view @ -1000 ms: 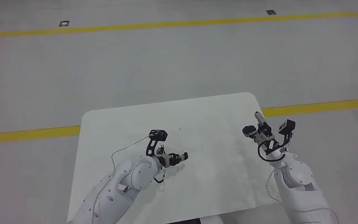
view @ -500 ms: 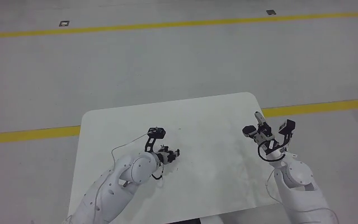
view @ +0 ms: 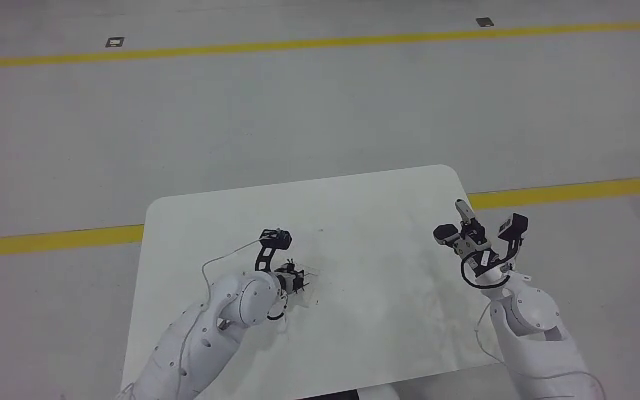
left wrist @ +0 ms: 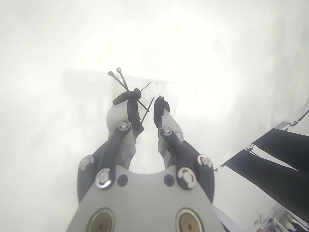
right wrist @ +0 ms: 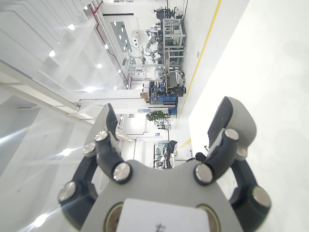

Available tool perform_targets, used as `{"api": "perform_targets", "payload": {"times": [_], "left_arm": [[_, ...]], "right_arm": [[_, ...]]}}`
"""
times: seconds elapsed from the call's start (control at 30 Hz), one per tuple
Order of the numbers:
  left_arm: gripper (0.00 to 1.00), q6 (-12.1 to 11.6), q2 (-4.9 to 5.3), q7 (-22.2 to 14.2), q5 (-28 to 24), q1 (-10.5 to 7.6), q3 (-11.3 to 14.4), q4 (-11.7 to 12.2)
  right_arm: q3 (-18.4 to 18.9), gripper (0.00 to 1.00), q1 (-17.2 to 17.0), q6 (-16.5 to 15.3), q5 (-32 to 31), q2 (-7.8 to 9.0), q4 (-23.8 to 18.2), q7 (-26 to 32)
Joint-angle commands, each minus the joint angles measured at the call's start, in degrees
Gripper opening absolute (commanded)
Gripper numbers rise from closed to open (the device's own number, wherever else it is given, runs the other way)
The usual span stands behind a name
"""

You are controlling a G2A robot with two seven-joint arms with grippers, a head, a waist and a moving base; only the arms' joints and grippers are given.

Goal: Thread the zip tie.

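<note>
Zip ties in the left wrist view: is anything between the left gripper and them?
Nothing visible stands between them. The left gripper hangs open right over the two crossed zip ties on the white table. One of its fingers overlaps them in the left wrist view; whether it touches them I cannot tell.

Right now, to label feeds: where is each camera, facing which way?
Top view: above the arms, down at the table; left gripper, right gripper show.
Left wrist view: that wrist, down past its gripper at zip ties.
Right wrist view: that wrist, past its gripper toward the hall.
Shared: left gripper, table in the first two.
</note>
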Motion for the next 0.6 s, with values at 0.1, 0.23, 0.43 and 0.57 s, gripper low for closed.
{"api": "perform_targets", "payload": {"times": [0.1,0.23,0.43,0.57], "left_arm": [[0.11,0.0,-1.28,-1.38,2.84,0.11,-0.09,1.21],[0.05,0.0,-2.43,-2.01,4.6,0.12,-0.05,2.35],[0.06,0.0,-3.82,-2.89,6.95,0.21,-0.47,3.53],[0.09,0.0,-4.71,-3.31,8.57,0.48,-1.17,3.88]], "right_arm": [[0.0,1.0,0.0,0.0,0.0,0.0,0.0,0.0],[0.0,1.0,0.0,0.0,0.0,0.0,0.0,0.0],[0.0,1.0,0.0,0.0,0.0,0.0,0.0,0.0],[0.0,1.0,0.0,0.0,0.0,0.0,0.0,0.0]]}}
